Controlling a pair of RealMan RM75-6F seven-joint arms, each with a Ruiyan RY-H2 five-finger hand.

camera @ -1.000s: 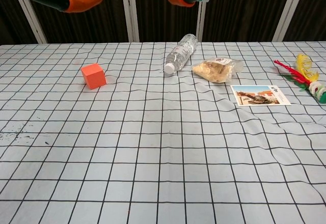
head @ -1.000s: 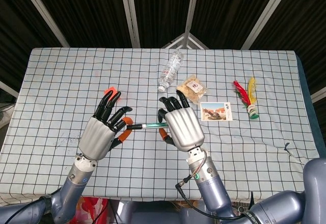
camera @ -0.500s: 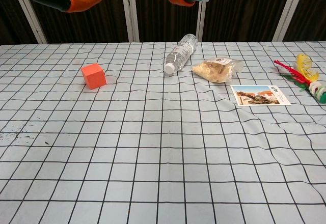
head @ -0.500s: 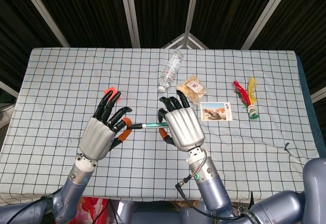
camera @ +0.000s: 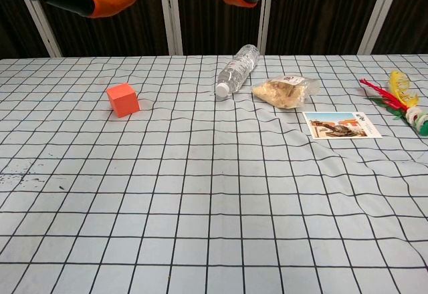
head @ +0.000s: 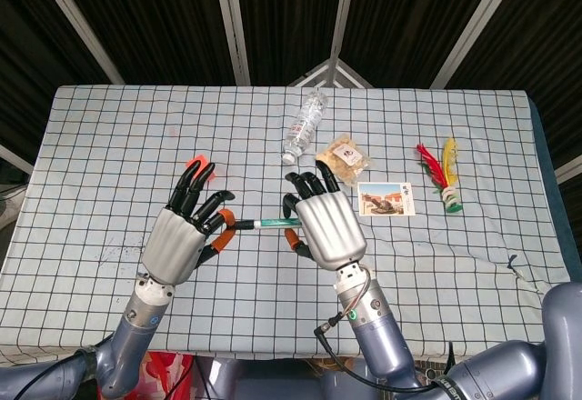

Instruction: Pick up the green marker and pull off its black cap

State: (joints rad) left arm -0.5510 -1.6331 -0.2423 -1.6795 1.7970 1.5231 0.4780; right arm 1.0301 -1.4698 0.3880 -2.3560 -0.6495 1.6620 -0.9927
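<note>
Nothing much has shifted over the last second: both hands sit where they were, raised above the table (head: 91, 145) with the green marker (head: 273, 224) stretched level between them. The right hand (head: 325, 225) is curled around the marker's barrel end, its back turned to the head camera so the grip itself is hidden. The left hand (head: 182, 236) pinches the other end, where the black cap (head: 238, 225) is barely visible between orange fingertips (head: 225, 216), its other fingers fanned upward. From the chest view only the fingertips and a strip of marker show, cut off by the top edge. An orange cube (camera: 123, 99) peeks out just beyond the left hand. Right of the cube lie a water bottle (camera: 237, 71), a snack bag (camera: 282, 91), a postcard (camera: 341, 124) and a feathered shuttlecock (camera: 401, 100).
</note>
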